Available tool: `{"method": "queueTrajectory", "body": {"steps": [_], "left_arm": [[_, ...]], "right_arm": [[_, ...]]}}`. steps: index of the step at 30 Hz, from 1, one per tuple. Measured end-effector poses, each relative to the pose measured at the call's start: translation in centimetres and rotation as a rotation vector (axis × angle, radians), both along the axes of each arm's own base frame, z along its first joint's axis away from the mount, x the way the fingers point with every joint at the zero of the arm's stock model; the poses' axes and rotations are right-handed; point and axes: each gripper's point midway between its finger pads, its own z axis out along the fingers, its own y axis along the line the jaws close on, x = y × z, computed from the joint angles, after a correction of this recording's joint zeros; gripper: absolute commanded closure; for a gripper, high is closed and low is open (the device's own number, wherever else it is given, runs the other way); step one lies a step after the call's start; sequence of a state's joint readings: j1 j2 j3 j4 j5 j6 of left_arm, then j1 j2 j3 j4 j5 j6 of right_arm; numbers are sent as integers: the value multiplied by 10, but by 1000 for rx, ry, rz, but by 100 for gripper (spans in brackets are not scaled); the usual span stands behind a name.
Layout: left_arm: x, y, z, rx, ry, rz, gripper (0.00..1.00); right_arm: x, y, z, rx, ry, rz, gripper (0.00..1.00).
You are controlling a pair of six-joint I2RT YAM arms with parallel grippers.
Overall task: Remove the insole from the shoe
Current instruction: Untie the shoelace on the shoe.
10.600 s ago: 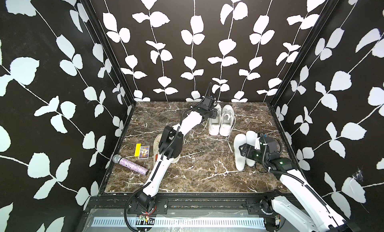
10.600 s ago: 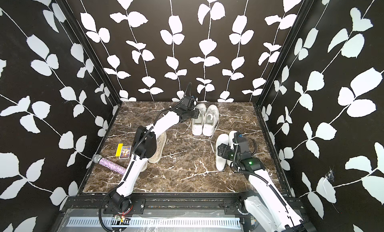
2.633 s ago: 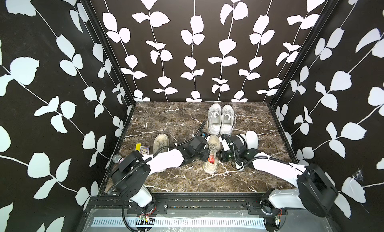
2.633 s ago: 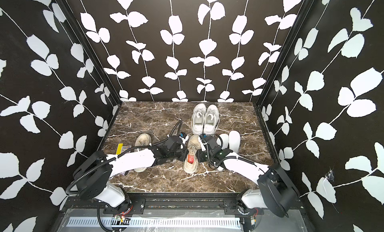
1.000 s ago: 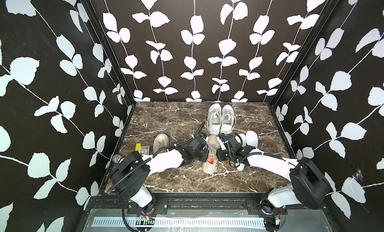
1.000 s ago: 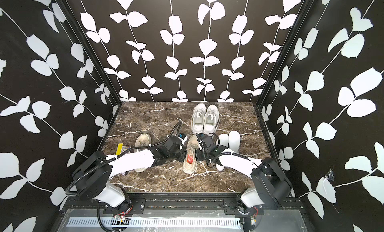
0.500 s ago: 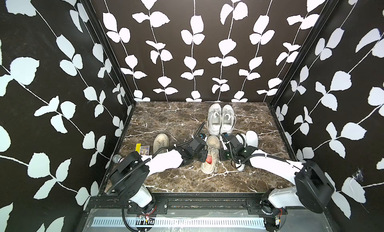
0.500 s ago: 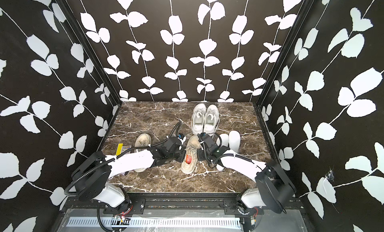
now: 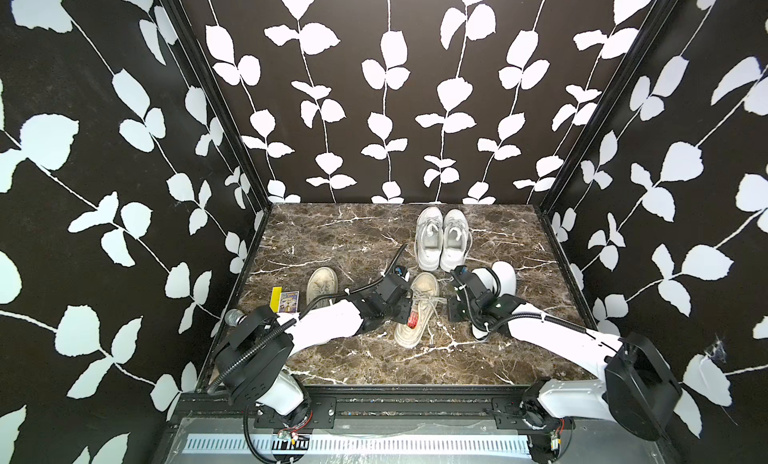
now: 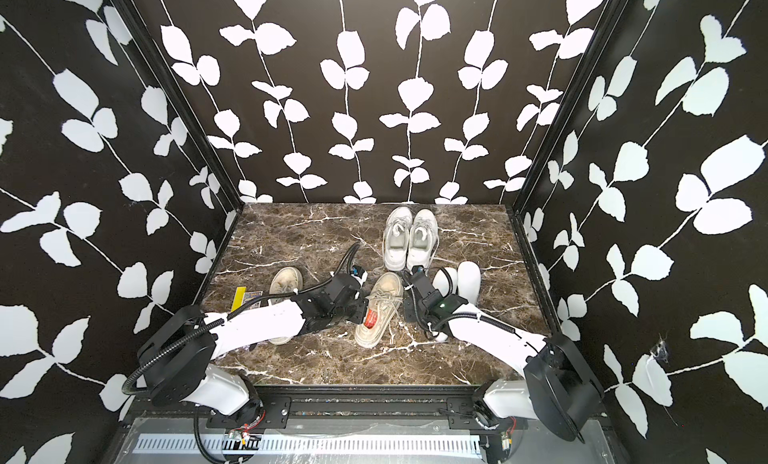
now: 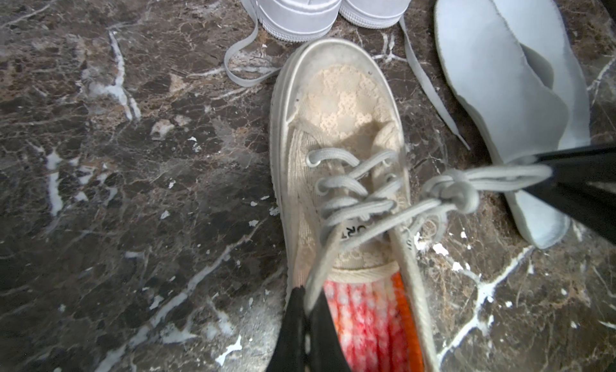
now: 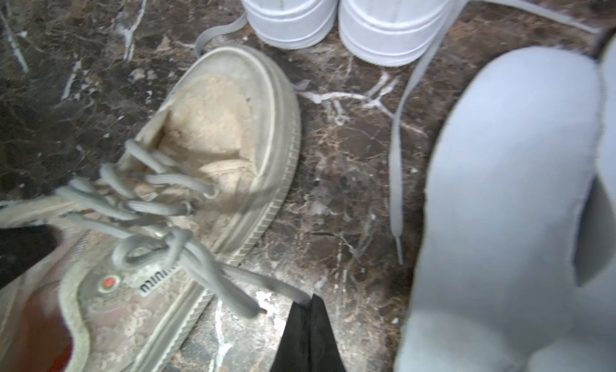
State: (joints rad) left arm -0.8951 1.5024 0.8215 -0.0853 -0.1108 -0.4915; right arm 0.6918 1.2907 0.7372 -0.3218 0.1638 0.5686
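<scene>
Marble tops the table (image 9: 332,241), and near its middle lies a beige shoe (image 9: 420,306), toe toward the back wall and heel toward the robot, its toe cap just short of the heels of a pair of white sneakers (image 9: 442,241). The red-orange insole (image 11: 366,323) sits inside the shoe, showing through the opening behind the tongue. The left gripper (image 11: 305,315) comes in from the shoe's left side, its black fingers pressed together on the side wall at the opening, one outside the wall and one over the insole's edge; a strand of lace (image 11: 493,173) runs down between them. The right gripper (image 12: 308,315) is on the shoe's other side, fingers closed on the looped lace, which is drawn sideways off the shoe, knot lifted clear of the tongue. Two loose white insoles (image 9: 500,274) lie overlapping beside and under the right arm. A second beige shoe (image 9: 322,283) lies to the left, partly covered by the left arm, with a yellow strip and small card (image 9: 284,300) beyond it near the table's left edge.
</scene>
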Motion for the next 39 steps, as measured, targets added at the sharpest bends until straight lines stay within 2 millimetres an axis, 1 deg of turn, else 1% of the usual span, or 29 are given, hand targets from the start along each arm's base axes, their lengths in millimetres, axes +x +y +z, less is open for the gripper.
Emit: {"method": "queueTrajectory", "body": {"steps": [4,15,20,24,28,31,32,33,34,35,37,39], "left_arm": [[0,5,1,-3,-1,15,100],[0,18,3,13,-18,47,100],[2,36,7,27,-36,83,100],[2,37,4,17,-17,85,100],[-1,29,-2,-1,12,56,100],[-3,26,-5,-5,26,44,100],[-3,26,-6,-6,29,42,100],[-3,25,-6,-7,31,40,100],[-4,24,-6,-11,34,36,100],[-4,23,-7,-14,38,31,100],[-5,22,-8,-17,43,24,100],[-6,20,-10,-20,50,16,100]], "right_arm": [[1,-11,3,5,-9,-36,100],[4,-21,8,-1,-16,-49,100],[7,-32,15,-4,-28,-76,100],[7,-29,15,11,-23,-54,100],[8,-17,18,66,-23,-18,100],[8,-7,17,94,-18,10,100],[8,-4,14,95,-8,19,95],[7,-2,12,93,0,25,85],[6,0,10,89,9,33,77],[6,2,8,84,15,44,72],[5,7,9,86,16,66,65],[4,13,13,93,10,91,62]]}}
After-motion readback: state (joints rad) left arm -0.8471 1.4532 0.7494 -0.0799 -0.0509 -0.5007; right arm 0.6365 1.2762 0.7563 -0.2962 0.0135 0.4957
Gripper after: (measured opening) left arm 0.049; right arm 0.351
